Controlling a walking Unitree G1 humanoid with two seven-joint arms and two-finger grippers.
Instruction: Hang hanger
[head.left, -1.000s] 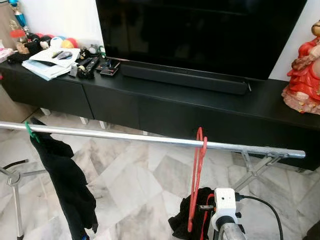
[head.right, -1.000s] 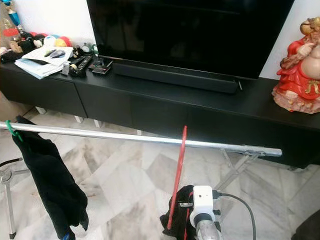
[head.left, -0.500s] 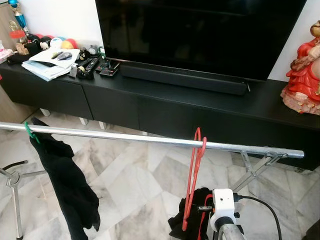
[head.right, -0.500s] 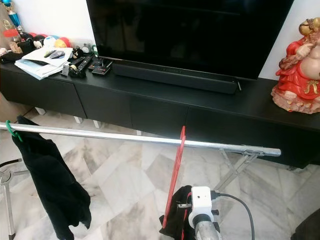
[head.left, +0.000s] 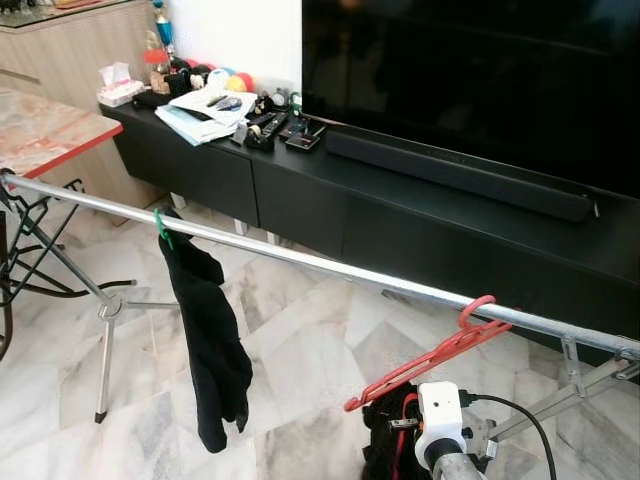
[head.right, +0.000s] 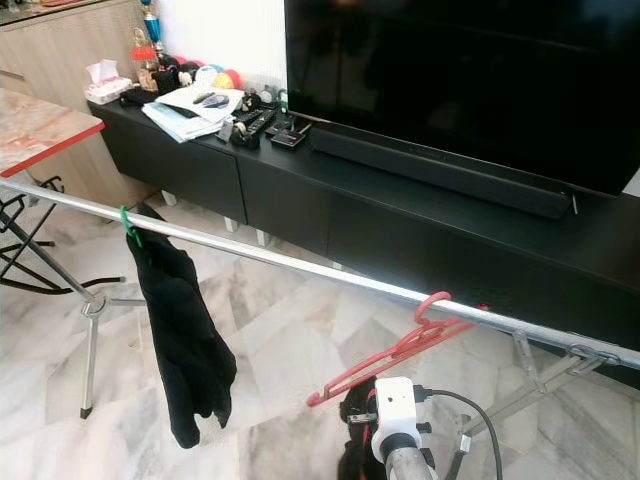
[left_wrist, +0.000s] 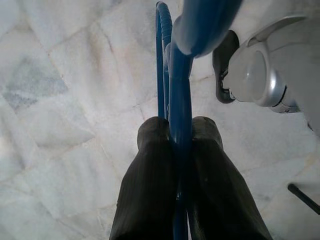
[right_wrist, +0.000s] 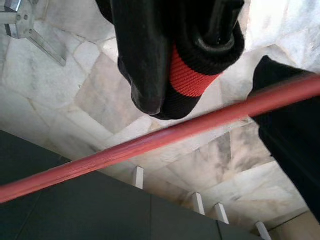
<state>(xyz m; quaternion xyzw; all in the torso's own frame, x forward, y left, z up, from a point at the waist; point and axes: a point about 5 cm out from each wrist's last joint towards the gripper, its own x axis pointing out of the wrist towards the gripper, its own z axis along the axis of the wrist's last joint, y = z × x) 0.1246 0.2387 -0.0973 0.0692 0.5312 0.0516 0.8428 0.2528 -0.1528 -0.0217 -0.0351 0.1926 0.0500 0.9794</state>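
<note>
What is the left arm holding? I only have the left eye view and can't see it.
Observer: In the left wrist view the left gripper has its fingers shut on a blue hanger, with the marble floor beneath.
Operator: OK. What does the right wrist cam get?
Observer: The red hanger runs as a slanted bar across that view. In front of it, close to the lens, is black cloth with a red band.
</note>
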